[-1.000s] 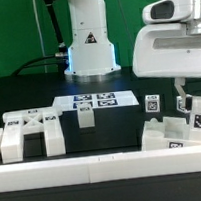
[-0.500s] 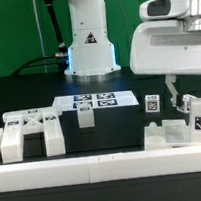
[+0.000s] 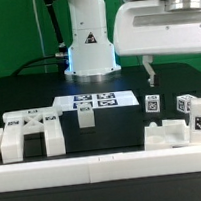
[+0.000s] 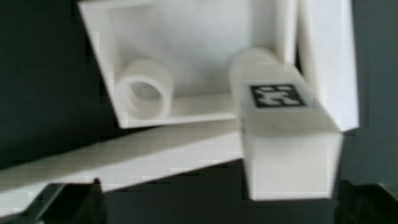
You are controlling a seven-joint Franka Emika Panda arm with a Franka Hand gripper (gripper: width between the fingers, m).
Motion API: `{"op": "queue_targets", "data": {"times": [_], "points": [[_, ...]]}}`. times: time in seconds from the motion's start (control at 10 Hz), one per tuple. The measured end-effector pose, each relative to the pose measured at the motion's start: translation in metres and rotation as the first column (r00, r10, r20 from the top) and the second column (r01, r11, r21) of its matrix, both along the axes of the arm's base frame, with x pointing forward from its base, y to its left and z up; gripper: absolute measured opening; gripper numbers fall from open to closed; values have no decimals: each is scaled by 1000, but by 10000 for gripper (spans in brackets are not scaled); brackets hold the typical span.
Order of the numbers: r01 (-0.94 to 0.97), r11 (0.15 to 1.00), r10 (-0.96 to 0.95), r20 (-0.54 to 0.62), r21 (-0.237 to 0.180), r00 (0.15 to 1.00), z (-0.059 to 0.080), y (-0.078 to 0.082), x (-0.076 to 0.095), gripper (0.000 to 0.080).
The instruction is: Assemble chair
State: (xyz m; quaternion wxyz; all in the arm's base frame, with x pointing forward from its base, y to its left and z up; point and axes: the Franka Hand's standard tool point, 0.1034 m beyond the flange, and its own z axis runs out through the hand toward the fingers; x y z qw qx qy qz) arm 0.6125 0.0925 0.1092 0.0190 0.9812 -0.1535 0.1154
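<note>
My white two-finger gripper [image 4: 217, 205] stands released. In the wrist view its dark fingertips [image 4: 68, 203] sit wide apart, touching nothing, and in the exterior view it hangs clear above the parts, carrying nothing. Beneath the jaws I see a chunky matte white plastic leg bearing a black-and-white square tag [image 4: 281, 120], lying against a white plastic slab with a round socket [image 4: 139, 88]. Both belong to the cluster of white chair parts [image 3: 177, 131] near the front edge of the black table [image 3: 122, 129], at the exterior view's right corner, where one tagged post stands with two small tagged blocks behind it. The leg may be seated in the slab, but the wrist view is too blurred to say whether it is joined or only resting there. Further out, a small white tagged block [image 3: 85, 115] stands alone mid-table, just in front of the marker board [image 3: 93, 100]. A blocky white bracket-shaped part [image 3: 27, 136] sits by the front edge toward the exterior view's left. I judge the chair far from whole: at most one joint is made, and the outlying pieces have yet to be brought in and fitted.
</note>
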Motion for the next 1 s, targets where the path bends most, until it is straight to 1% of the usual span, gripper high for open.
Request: {"op": "queue_targets", "data": {"times": [0.2,0.6,0.7,0.8,0.9,1.0], "points": [[-5,1000,5,-1,-2,1000,-2,3,1,649],[-14,1000,14,-3,-5,1000,-3,0,0,649],[-65,998,65,8,-9,998,0,-12,-8,649],[-92,996,92,1,-7,996,3,-28,-23,649],[-126,992,126,-13,-9,992,5,-48,-33,649],[-140,990,140,-24,-17,990,3,-67,-38,649]]}}
